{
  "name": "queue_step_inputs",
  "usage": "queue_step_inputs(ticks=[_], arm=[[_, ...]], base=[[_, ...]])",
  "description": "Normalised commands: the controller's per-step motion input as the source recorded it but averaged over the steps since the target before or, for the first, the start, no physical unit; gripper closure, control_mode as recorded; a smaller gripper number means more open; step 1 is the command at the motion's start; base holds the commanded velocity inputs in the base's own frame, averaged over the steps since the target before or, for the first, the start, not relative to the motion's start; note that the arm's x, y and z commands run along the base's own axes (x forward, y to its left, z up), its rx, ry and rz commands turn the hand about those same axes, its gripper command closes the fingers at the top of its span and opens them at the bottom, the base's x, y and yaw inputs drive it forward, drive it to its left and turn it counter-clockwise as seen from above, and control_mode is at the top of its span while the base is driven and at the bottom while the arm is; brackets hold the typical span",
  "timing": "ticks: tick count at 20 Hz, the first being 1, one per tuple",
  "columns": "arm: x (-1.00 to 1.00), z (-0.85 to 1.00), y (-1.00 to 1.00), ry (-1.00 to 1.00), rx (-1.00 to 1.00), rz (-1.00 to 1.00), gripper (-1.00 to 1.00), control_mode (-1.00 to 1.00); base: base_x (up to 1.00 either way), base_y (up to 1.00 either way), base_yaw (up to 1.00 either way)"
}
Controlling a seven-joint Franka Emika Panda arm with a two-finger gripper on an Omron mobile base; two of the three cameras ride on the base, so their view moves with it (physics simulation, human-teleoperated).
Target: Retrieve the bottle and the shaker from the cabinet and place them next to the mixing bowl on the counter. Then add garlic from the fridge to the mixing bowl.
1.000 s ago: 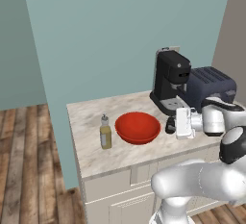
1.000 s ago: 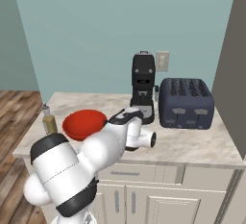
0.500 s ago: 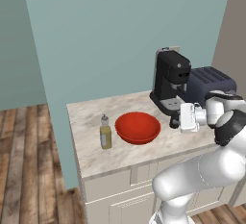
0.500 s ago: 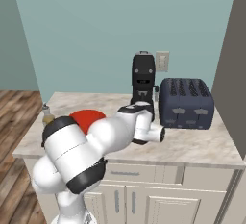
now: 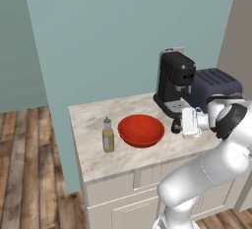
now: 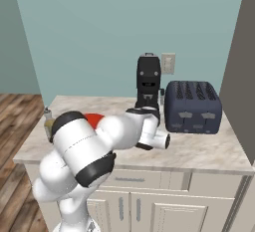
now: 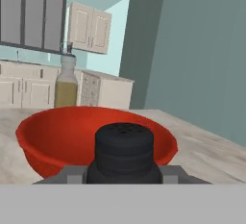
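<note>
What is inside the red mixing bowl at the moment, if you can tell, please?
The mixing bowl looks empty: the left base view shows bare red inside. In the hand view the shaker, held in the gripper, covers part of the bowl's near wall, so that patch stays unseen.

This is looking like a home kitchen: a marbled counter [image 5: 93, 125] over cream drawers is carrying a coffee machine [image 5: 174, 80] with a toaster [image 5: 216, 83] just beside it, and wall cabinets [image 7: 89, 28] are hanging behind.
</note>
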Motion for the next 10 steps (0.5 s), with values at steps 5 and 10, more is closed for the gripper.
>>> queue_step_inputs(ticks=[5,10], arm=[[0.15,-0.16,0.34,-0.04,0.00,0.05,1.00,-1.00],[0.31,0.00,0.05,-0.01,0.00,0.02,1.00,-1.00]], base=[[0.00,0.00,0.00],[0.00,0.00,0.00]])
